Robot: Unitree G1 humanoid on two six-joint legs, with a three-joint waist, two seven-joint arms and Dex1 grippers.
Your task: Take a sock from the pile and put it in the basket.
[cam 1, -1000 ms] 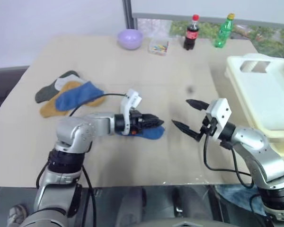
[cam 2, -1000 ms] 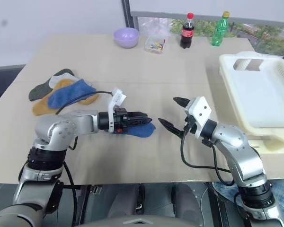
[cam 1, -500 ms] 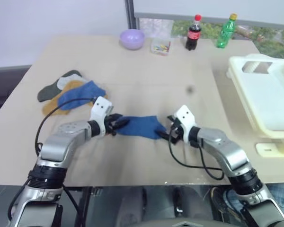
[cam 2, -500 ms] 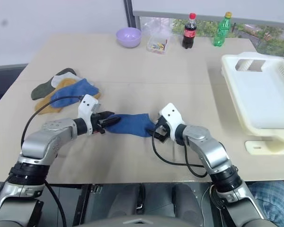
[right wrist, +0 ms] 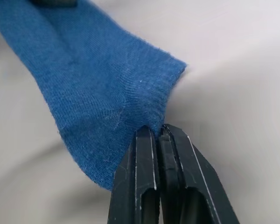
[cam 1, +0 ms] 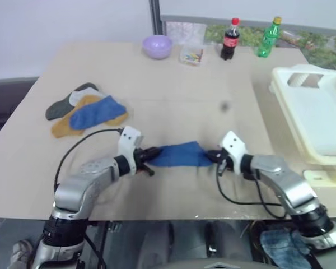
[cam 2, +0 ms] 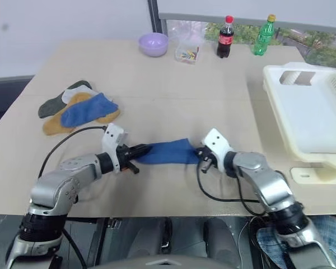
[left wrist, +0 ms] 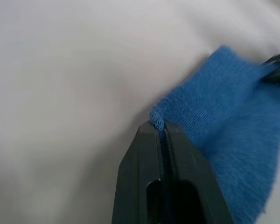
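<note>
At top centre: lilac bowl [cam 1: 157, 46], clear box [cam 1: 190, 55] of small coloured bits, cola bottle [cam 1: 229, 38], green bottle [cam 1: 267, 37], all on beige table [cam 1: 157, 78].

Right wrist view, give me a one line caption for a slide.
Right claw shut on one end of a blue sock stretched across the table.

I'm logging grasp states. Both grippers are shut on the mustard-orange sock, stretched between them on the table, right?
Not quite: the sock stretched between them is blue, not mustard-orange. Both wrist views show it. The left gripper and the right gripper each have jaws shut on an edge of it, on the table.
</note>
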